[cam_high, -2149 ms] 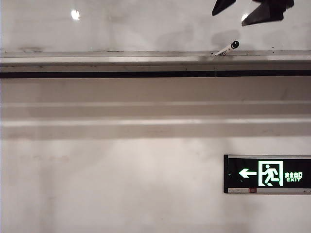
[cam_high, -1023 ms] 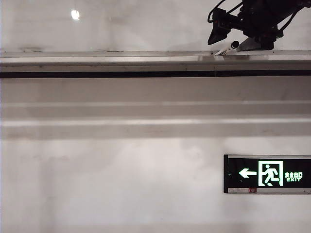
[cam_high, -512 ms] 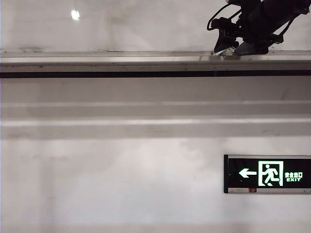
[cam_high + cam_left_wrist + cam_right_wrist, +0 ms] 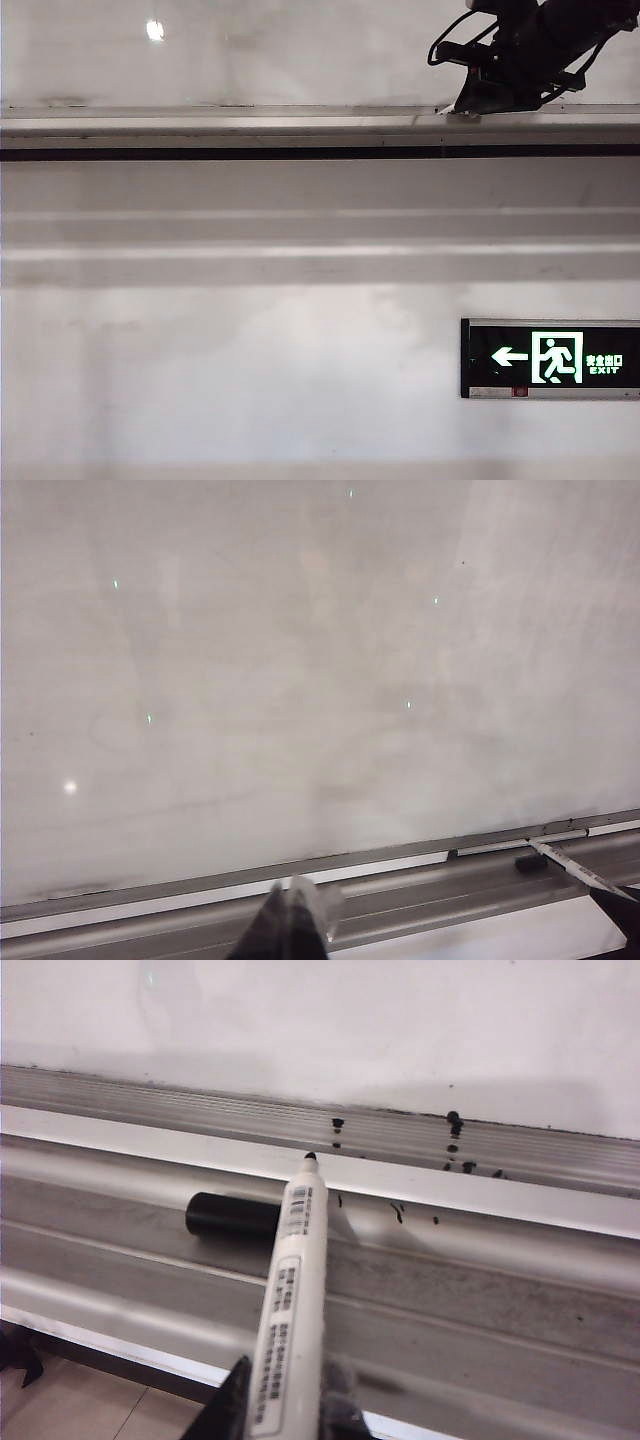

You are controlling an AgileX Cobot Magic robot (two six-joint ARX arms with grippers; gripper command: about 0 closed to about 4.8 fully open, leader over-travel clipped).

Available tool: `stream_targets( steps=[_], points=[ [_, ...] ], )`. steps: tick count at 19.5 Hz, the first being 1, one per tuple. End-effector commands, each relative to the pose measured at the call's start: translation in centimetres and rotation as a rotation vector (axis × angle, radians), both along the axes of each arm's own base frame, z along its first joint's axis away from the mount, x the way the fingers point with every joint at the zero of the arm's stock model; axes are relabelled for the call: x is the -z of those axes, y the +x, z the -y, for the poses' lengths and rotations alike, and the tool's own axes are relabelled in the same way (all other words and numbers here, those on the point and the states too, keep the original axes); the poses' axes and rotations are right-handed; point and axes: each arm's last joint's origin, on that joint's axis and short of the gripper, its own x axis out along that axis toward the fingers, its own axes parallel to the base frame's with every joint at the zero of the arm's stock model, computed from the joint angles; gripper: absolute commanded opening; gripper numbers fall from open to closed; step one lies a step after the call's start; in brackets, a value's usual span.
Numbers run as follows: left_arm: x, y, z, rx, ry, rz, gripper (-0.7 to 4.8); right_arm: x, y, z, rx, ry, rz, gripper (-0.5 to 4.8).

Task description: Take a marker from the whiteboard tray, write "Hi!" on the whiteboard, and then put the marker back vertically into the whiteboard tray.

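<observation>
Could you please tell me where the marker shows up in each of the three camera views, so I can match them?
Exterior view: hidden behind the right pincer at the tray, top right.
Left wrist view: the marker is held slanted in the right pincer over the whiteboard tray, far right, beside a black cap.
Right wrist view: white barrel centre, tip bare, rising from the right pincer.
Shared landmark: the whiteboard tray.
</observation>
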Motion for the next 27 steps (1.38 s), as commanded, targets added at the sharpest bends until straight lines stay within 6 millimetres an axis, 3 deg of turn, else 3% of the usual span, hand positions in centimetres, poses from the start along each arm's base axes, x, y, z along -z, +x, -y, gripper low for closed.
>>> stream_targets(
  steps=[1, 8, 14, 18, 21, 27],
  points=[
    [-0.1, -0.1, 0.0, 0.008, 0.005, 0.011, -0.06, -0.5, -0.1, 0.0, -0.002, 0.006, 0.014, 0.48],
    [-0.1, -0.2, 0.0, 0.008, 0.005, 0.011, -0.06, -2.2, -2.3, 0.5, -0.009, -0.04, -0.035, 0.49],
    [-0.2, -0.2, 0.0, 0.025, 0.005, 0.014, -0.06, -5.1, -5.7, 1.2, -0.043, -0.03, -0.022, 0.31],
    [-0.4, -0.3, 0.4, 0.147, 0.001, 0.042, -0.05, -8.7, -8.8, 1.7, -0.065, -0.004, 0.084, -0.05],
    [-0.8, -0.4, 0.4, 0.184, -0.007, 0.084, -0.05, -12.6, -10.9, 1.9, -0.077, 0.012, 0.161, -0.05],
    [-1.1, -0.4, 0.4, 0.187, -0.011, 0.111, -0.05, -19.1, -13.4, 1.4, -0.114, 0.045, 0.289, -0.05]
  ],
)
